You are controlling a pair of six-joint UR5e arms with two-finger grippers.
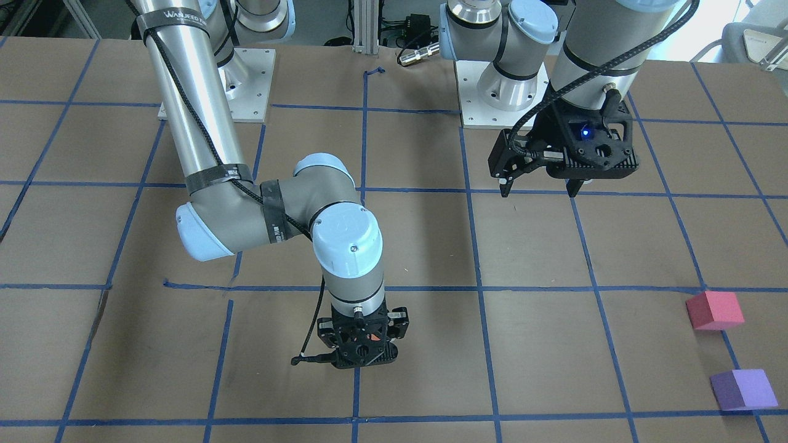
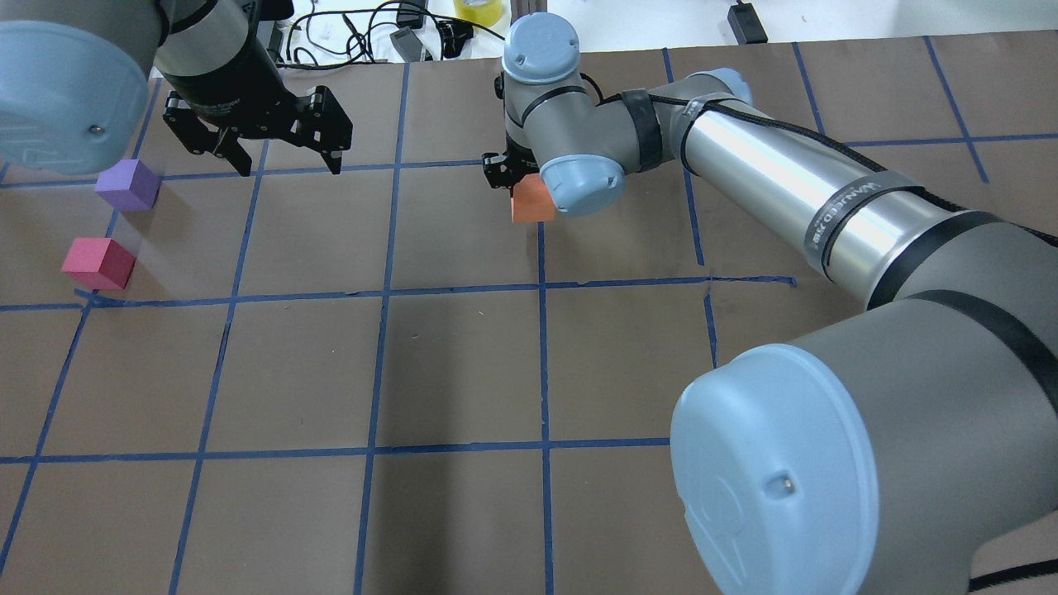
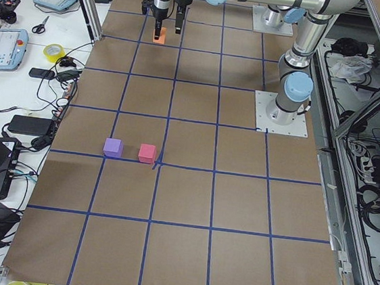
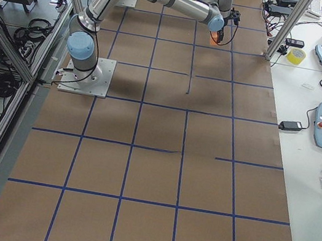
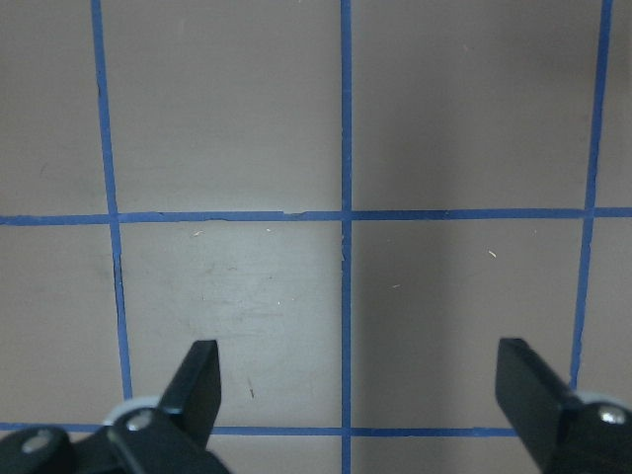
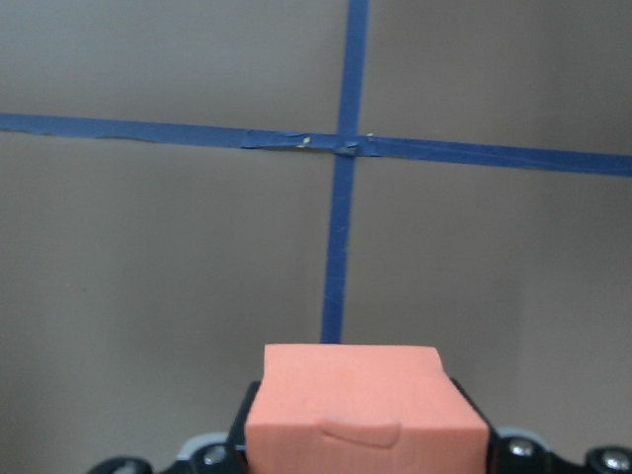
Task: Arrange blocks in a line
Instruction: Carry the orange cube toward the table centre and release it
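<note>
My right gripper (image 2: 519, 183) is shut on the orange block (image 2: 531, 203) near the table's middle, on the far side from the robot. The block fills the bottom of the right wrist view (image 6: 365, 413), above a blue tape line. From these views I cannot tell if it touches the table. My left gripper (image 2: 289, 168) is open and empty, hovering above the table; its fingers (image 5: 197, 380) frame bare paper. The purple block (image 2: 128, 184) and the reddish-pink block (image 2: 97, 263) sit side by side to the left gripper's left, a small gap between them.
Brown paper with a blue tape grid (image 2: 541, 285) covers the table. The arms' base plates (image 1: 215, 86) stand at the robot's side. Cables and a tape roll (image 2: 479, 8) lie beyond the far edge. A bench with tablets (image 3: 3, 44) stands along one side of the table.
</note>
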